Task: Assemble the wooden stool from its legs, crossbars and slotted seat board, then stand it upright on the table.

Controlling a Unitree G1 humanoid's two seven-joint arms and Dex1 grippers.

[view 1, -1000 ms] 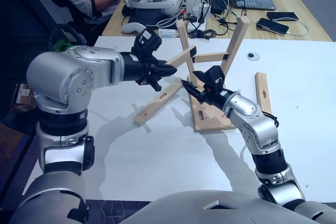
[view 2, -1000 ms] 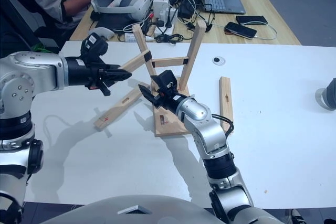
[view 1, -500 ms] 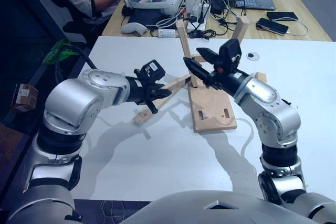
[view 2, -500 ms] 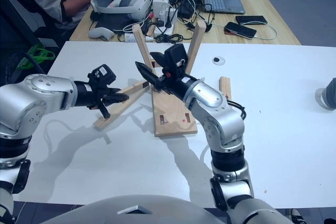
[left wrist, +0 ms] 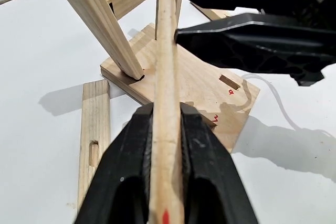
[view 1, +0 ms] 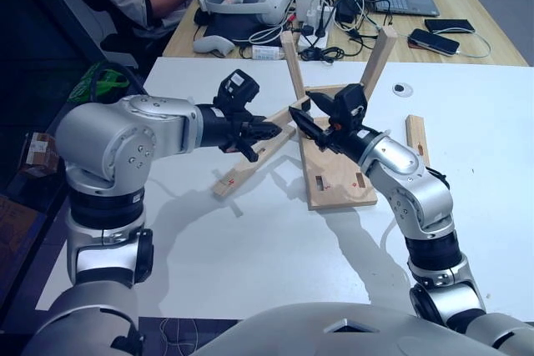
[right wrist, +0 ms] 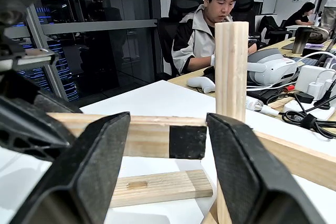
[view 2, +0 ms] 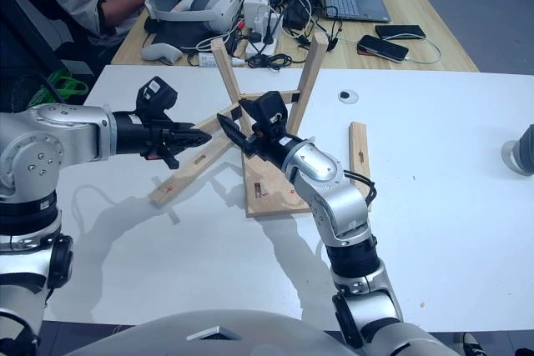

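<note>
On the white table (view 1: 250,248) the slotted seat board (view 1: 338,193) lay flat, two legs (view 1: 375,56) standing splayed from it, seemingly awaiting bracing. The left gripper (view 1: 271,131) was clenched on a pale crossbar (left wrist: 167,66), aimed at the legs. The right gripper (view 1: 304,118) straddled its black-marked end, jaws released, probably to guide it.

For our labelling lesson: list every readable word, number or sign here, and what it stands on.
"4": red, beside a slot on the seat board.
Second red mark there: possibly "3", unclear.
Red mark on the stick in the left end effector: cut off, unreadable.
</note>
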